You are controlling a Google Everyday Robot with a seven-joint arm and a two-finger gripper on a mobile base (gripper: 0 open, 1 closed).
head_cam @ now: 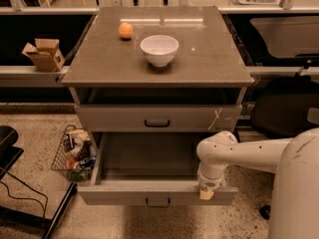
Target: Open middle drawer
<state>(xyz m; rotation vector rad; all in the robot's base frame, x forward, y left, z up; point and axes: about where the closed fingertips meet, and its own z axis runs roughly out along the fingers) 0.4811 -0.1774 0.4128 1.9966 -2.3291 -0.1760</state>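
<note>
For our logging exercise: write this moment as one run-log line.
middle drawer: pulled open | end effector: at its front edge, right side

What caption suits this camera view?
Middle drawer pulled open, robot hand at the right end of its front edge.

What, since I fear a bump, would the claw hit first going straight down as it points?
Probably the front edge of the middle drawer: the claw points down right at it. Depth is unclear; it might slip past to the floor.
</note>
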